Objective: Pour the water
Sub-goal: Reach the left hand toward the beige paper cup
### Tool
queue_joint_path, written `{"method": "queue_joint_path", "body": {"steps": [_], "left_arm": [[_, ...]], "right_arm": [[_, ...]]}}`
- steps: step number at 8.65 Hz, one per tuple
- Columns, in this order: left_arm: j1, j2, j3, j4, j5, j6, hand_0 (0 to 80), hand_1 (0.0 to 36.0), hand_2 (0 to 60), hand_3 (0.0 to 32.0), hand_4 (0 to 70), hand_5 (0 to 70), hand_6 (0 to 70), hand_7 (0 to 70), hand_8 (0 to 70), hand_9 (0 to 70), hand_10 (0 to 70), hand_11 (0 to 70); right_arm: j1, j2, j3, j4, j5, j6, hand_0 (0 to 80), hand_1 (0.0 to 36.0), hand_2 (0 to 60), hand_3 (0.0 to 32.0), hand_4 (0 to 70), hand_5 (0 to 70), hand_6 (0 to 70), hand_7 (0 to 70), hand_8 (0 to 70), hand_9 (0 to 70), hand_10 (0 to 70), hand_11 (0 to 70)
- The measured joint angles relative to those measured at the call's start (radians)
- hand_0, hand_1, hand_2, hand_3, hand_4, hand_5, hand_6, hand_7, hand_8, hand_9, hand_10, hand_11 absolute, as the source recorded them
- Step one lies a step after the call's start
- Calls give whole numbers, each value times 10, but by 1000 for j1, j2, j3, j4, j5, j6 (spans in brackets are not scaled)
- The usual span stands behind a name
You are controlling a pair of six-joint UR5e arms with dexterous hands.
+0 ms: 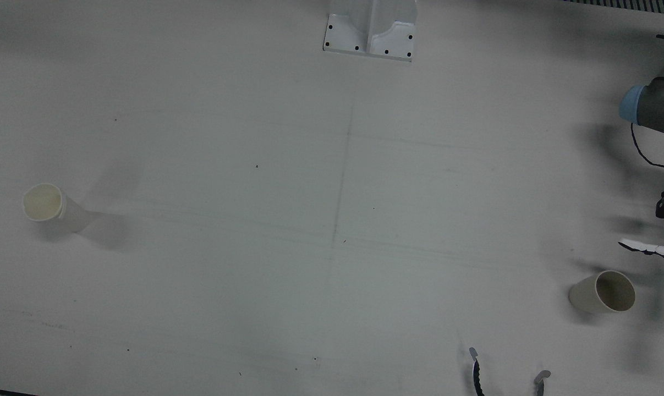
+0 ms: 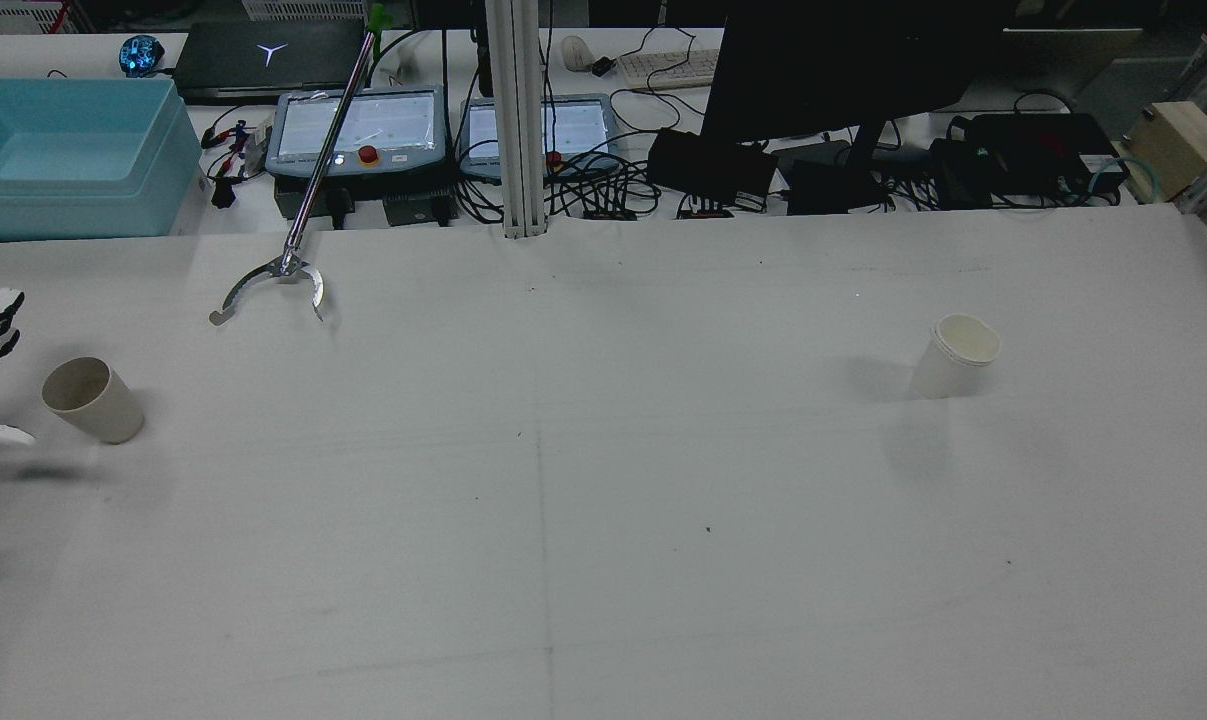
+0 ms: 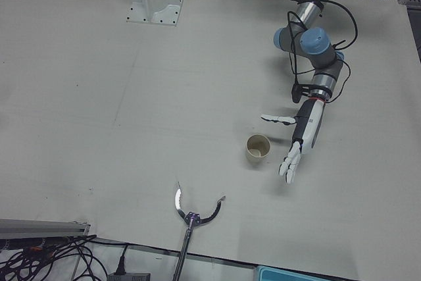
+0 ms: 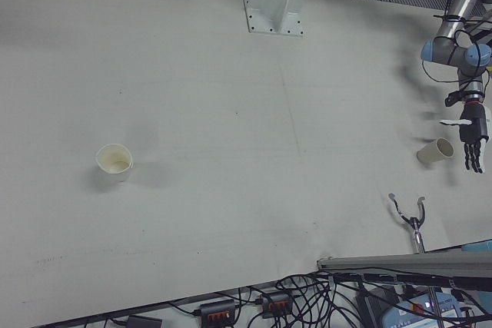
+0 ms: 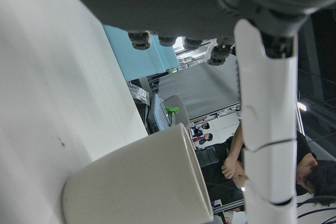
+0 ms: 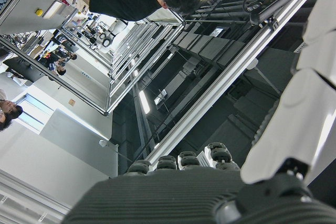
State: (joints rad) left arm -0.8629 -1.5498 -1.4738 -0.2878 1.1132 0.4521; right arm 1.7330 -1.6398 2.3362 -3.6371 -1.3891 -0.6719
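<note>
A metal grabber tool lies at the bench edge. Beyond it, the left hand, fingers spread and empty, flanks a beige paper cup. A second cup stands far across. The right hand's fingers are open.

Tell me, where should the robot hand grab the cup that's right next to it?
Probably around the side wall, near the middle. The cup stands upright with its mouth open on top, so gripping from above would block the rim it pours from. The left robot hand is open beside it, not touching, fingers spread and thumb apart. It could come in sideways from where it is and wrap the round wall.
</note>
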Motion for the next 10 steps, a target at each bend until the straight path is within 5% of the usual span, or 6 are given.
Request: {"method": "queue_joint_path", "body": {"steps": [10], "left_arm": [[38, -23, 92, -86, -7, 37, 679, 206, 0, 50, 137, 34, 0, 17, 0, 0, 13, 49]], "right_arm": [[-3, 0, 5, -2, 6, 0, 460, 121, 110, 0, 78, 0, 41, 60, 3, 28, 0, 5]]}}
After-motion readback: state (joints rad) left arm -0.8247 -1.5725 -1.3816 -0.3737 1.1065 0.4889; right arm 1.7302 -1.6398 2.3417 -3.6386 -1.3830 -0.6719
